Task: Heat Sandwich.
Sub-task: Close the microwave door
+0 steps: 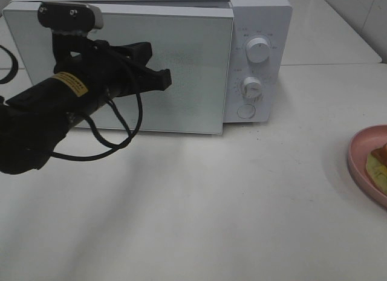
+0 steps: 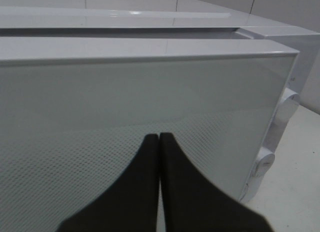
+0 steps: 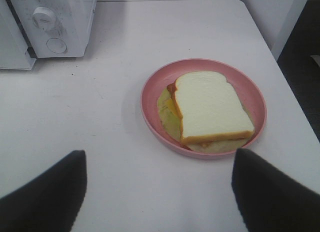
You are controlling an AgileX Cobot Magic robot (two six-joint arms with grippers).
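While the left gripper (image 2: 159,138) is pressed shut on nothing before the microwave door (image 1: 181,69), the right gripper (image 3: 159,192) is held wide open — empty. The sandwich (image 3: 210,108) is seen on the pink plate (image 3: 150,100) — at three o'clock on the table (image 1: 211,202).

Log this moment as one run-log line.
left gripper: shut, at microwave door | right gripper: open, empty | sandwich: on plate
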